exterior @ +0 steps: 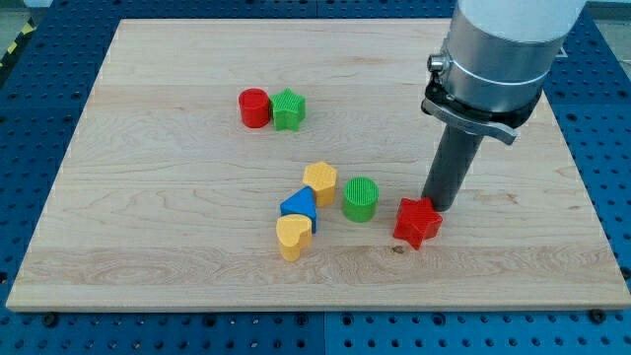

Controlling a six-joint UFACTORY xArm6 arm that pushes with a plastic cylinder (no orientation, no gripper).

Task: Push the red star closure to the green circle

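While my tip (441,205) sits just behind the red star (417,221), touching its upper right edge, the push is on: the green circle (361,198) waits near on the view's left, a small gap between them. Next call, I'd judge, a short shove leftward. No fingers here, only a dark rod under a metal collar. Ribbed plastic blocks, pale wooden surface (177,256).
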